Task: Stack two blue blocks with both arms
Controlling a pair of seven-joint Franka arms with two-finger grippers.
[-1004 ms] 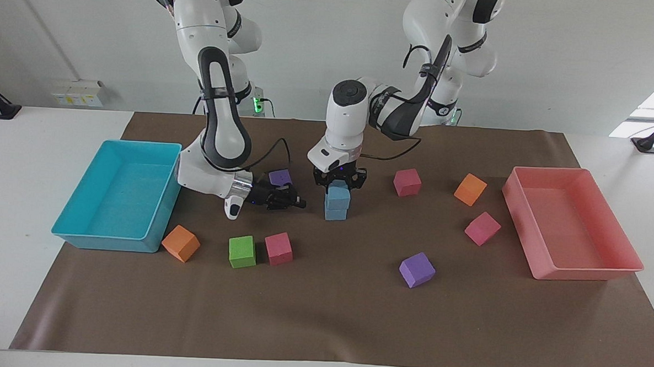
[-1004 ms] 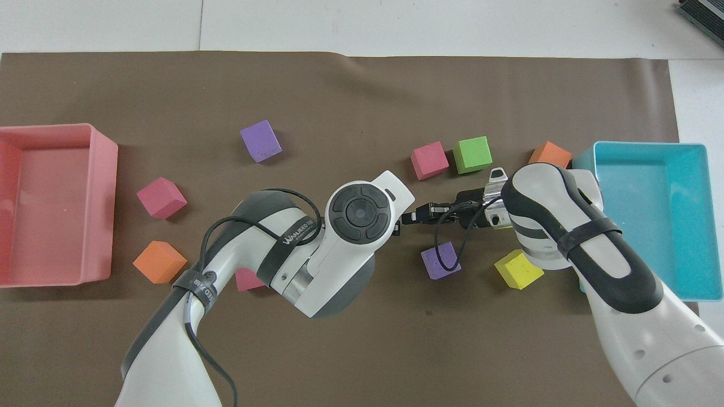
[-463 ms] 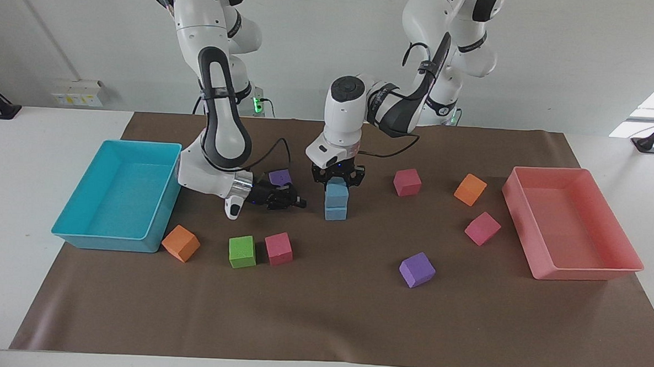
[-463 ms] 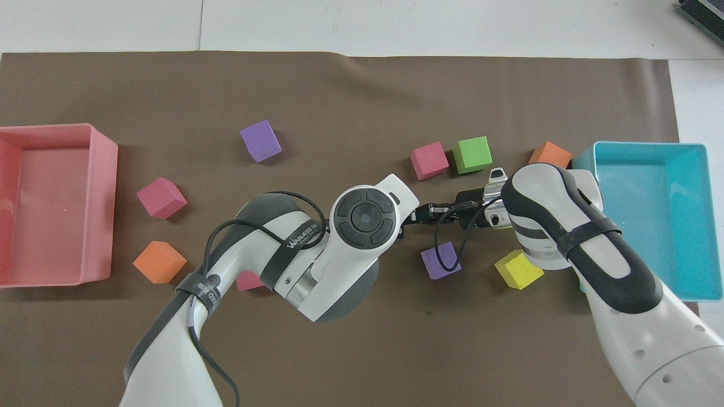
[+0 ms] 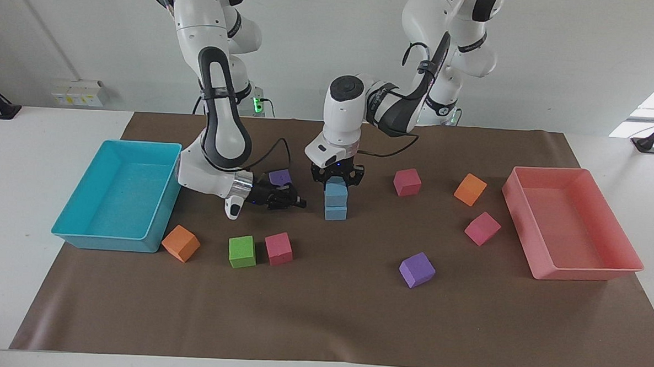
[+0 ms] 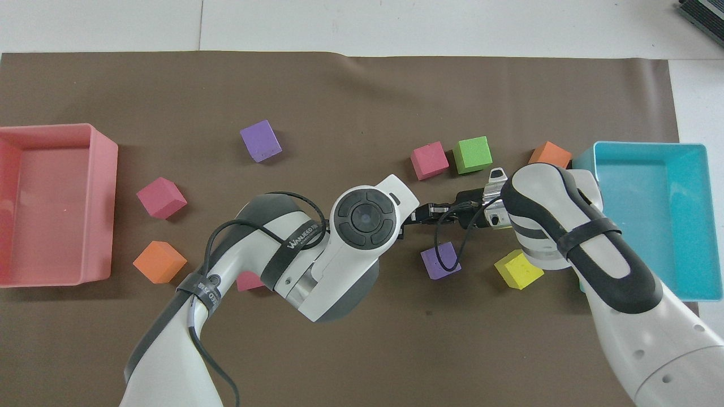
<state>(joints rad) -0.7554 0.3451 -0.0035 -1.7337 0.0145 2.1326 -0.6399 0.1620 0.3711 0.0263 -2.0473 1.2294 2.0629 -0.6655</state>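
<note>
Blue blocks (image 5: 335, 202) stand stacked mid-desk, the upper one directly beneath the left pincer (image 5: 337, 179), whose fingers bracket its top; whether they grip it cannot be told. Right pincer (image 5: 297, 202), fingertips together and empty, waits beside the stack.

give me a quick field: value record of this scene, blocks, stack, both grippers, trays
stack: upper blue block sits on lower blue block, mid-mat
left gripper: straddles the upper blue block from above; release not clear
right gripper: shut, empty, low over the mat beside the stack, toward the right arm's end
turquoise tray: right arm's end, no blocks inside
pink tray: left arm's end, no blocks inside
loose cubes: purple cube, green cube, yellow cube
</note>
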